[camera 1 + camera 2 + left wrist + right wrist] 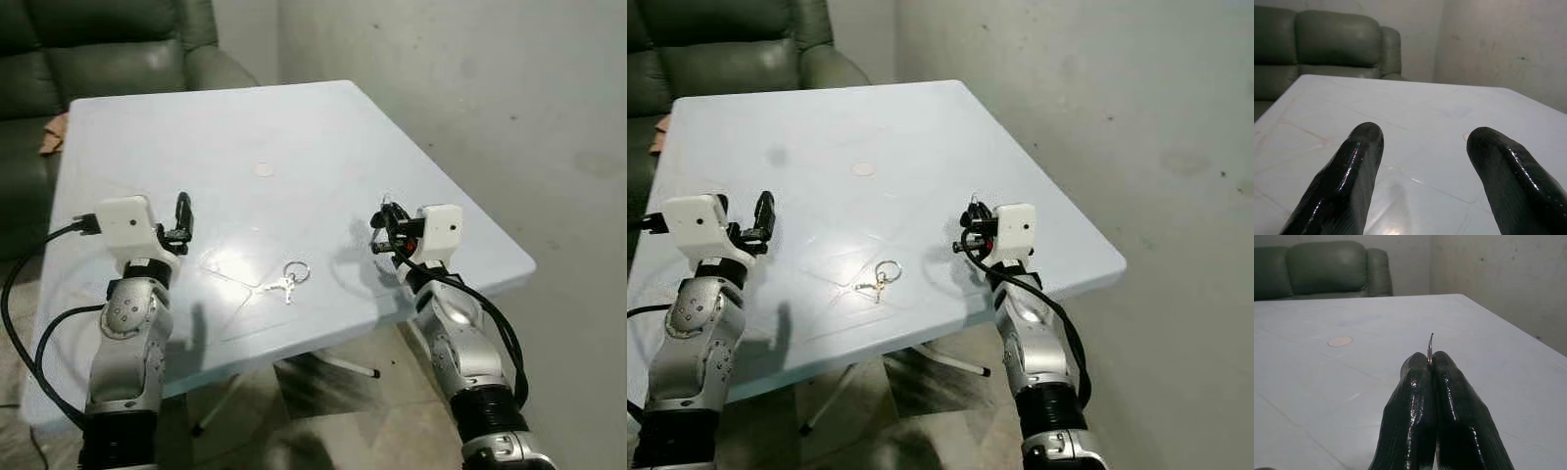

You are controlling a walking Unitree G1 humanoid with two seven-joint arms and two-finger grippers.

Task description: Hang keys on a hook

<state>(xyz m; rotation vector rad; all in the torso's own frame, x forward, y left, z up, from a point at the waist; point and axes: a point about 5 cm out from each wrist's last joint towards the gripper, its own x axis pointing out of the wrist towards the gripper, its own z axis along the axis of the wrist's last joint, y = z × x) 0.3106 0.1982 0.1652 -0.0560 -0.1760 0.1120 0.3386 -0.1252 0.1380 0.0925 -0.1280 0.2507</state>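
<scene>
A pale blue worktop (294, 127) stands in front of the robot, with a dark green sofa (108, 49) behind its far left corner and a grey wall (470, 88) along its right edge. The worktop is seen from above and slightly tilted.

The keys (286, 282) lie flat on the worktop near its near edge, about midway between the two arms. They are a small bunch of metal keys joined to a round ring (297, 269), with the ring on the side farther from the robot.

The left end effector (182, 217) is raised just above the worktop near the near left corner, well apart from the keys. In the left wrist view its two black fingers (1347, 181) stand wide apart with nothing between them, pointing toward the far edge and the sofa.

The right end effector (389, 227) hovers over the worktop near the right edge, to the right of the keys and not touching them. In the right wrist view its fingers (1415, 426) are pressed together, gripping a thin curved metal hook (1430, 346) whose tip sticks up just past the fingertips.

A small round pinkish disc (263, 169) lies flat near the middle of the worktop, beyond the keys. Black cables (24, 323) loop down from the left arm.
</scene>
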